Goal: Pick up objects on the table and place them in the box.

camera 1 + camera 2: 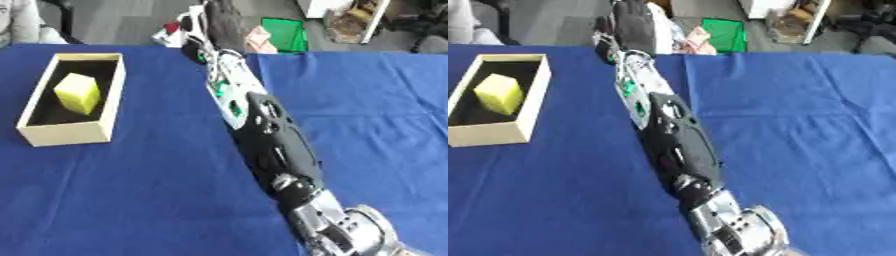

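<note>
We see a table [131, 200] covered with a blue cloth that fills most of both views. Our right arm [271, 135] enters from the lower right corner and extends diagonally across the cloth to the far edge of the table. The arm is black, with silver joints near the lower corner and green parts showing farther along it.

A light wooden box [68, 135] with a dark interior stands on the left part of the table, well apart from the arm. Our right hand [634, 25] shows as a dark shape at the far edge of the table, beyond the box; we cannot tell whether its fingers are straight or curled.

A yellow block [79, 92] lies inside the box, tilted, towards its far half.
</note>
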Action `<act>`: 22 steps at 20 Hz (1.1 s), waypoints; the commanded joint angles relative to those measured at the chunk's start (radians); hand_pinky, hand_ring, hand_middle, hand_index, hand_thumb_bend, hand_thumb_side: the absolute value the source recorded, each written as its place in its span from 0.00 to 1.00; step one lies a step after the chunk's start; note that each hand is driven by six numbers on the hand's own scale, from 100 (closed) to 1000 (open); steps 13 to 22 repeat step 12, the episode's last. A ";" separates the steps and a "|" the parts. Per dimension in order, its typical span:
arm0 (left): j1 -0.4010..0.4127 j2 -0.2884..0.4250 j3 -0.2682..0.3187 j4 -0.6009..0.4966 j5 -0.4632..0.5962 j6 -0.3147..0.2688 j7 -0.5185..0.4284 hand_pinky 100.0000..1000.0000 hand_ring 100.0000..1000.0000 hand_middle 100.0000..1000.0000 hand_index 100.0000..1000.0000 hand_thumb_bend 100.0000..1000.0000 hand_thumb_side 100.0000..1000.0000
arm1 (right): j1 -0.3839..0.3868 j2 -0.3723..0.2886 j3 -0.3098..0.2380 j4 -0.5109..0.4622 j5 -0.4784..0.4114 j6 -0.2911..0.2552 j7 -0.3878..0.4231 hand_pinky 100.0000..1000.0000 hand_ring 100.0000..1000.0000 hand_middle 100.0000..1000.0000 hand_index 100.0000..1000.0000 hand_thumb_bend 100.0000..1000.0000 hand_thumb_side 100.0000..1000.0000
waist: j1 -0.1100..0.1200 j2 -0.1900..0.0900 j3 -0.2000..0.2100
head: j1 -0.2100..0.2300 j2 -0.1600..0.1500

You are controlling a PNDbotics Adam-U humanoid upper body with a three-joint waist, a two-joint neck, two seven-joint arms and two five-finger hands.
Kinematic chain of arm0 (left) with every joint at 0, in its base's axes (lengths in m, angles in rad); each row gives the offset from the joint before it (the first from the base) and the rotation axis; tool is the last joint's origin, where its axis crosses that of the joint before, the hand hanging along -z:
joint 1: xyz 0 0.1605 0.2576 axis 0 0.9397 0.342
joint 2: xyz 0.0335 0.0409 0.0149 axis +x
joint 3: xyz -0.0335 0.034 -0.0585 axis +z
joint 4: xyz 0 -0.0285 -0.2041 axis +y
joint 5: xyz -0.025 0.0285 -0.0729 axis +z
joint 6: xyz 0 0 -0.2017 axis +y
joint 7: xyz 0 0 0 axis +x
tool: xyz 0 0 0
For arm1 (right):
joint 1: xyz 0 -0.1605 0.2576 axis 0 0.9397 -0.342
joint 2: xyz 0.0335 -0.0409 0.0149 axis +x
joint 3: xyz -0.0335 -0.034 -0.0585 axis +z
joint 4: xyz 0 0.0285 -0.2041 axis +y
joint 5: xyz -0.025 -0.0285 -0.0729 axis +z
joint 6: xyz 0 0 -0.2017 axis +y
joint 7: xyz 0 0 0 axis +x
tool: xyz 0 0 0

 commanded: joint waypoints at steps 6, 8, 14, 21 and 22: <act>0.001 0.027 0.013 -0.006 0.014 -0.009 0.007 0.85 0.54 0.43 0.73 0.00 0.10 | 0.000 -0.120 -0.021 0.035 -0.140 0.011 -0.069 0.75 1.00 0.89 0.84 0.00 0.00 | 0.014 -0.017 -0.008 | 0.003 -0.010; 0.005 0.029 0.015 -0.007 0.018 -0.008 0.013 0.85 0.54 0.43 0.73 0.00 0.11 | 0.002 -0.146 -0.028 0.051 -0.162 0.013 -0.083 0.75 1.00 0.89 0.84 0.00 0.01 | 0.014 -0.019 -0.009 | 0.003 -0.011; 0.008 0.030 0.017 -0.009 0.022 -0.006 0.018 0.85 0.54 0.43 0.73 0.00 0.11 | 0.002 -0.164 -0.029 0.072 -0.184 0.007 -0.104 0.75 1.00 0.89 0.84 0.00 0.01 | 0.014 -0.021 -0.010 | 0.004 -0.012; 0.008 0.030 0.017 -0.009 0.022 -0.006 0.018 0.85 0.54 0.43 0.73 0.00 0.11 | 0.002 -0.164 -0.029 0.072 -0.184 0.007 -0.104 0.75 1.00 0.89 0.84 0.00 0.01 | 0.014 -0.021 -0.010 | 0.004 -0.012; 0.008 0.030 0.017 -0.009 0.022 -0.006 0.018 0.85 0.54 0.43 0.73 0.00 0.11 | 0.002 -0.164 -0.029 0.072 -0.184 0.007 -0.104 0.75 1.00 0.89 0.84 0.00 0.01 | 0.014 -0.021 -0.010 | 0.004 -0.012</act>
